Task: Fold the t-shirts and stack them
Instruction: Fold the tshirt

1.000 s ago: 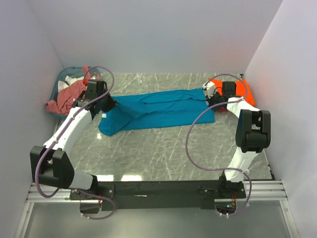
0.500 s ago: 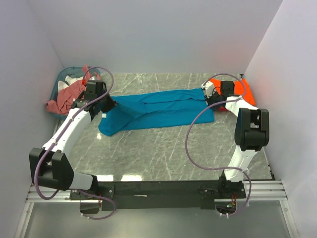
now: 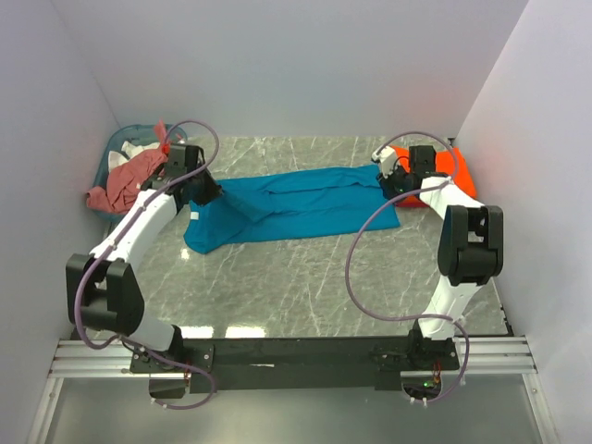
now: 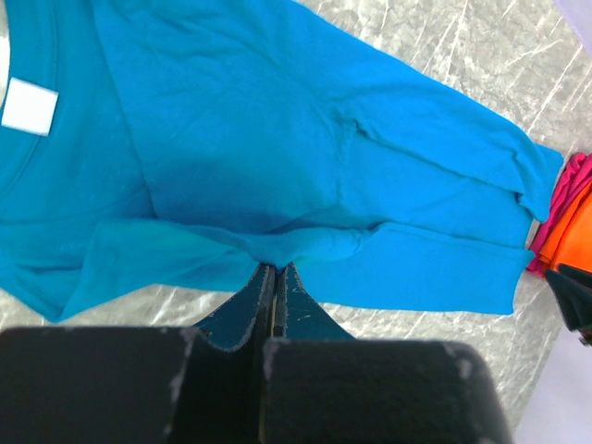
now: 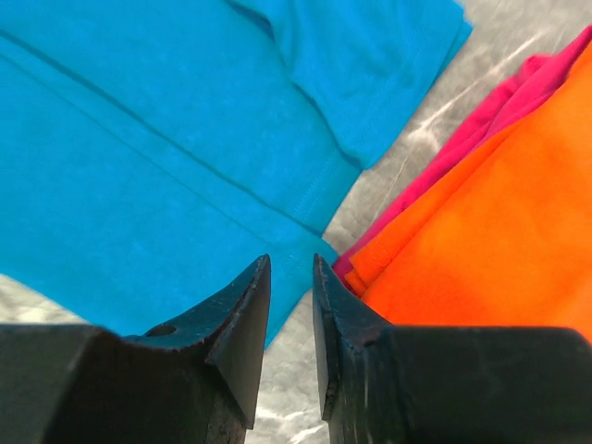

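Note:
The teal-blue t-shirt [image 3: 296, 203] lies stretched across the table, its white neck tag [image 4: 28, 106] at its left end. My left gripper [image 3: 205, 191] is shut on a pinched fold of its near edge [image 4: 276, 268]. My right gripper [image 3: 388, 176] hovers over the shirt's right end [image 5: 139, 157], jaws a little apart with nothing between them [image 5: 291, 264]. Just right of it lies the folded orange t-shirt [image 3: 450, 169] [image 5: 499, 240], on top of a magenta-pink cloth [image 5: 490, 106]. The salmon-pink t-shirt [image 3: 125, 180] hangs crumpled over the basket at the back left.
A teal plastic basket [image 3: 116, 146] sits in the back left corner against the wall. White walls close in the table at the back and on both sides. Purple cables loop from both arms.
My right gripper has opened and let go of the teal shirt's right end. My left arm has shifted slightly toward the back, still pinching the shirt.

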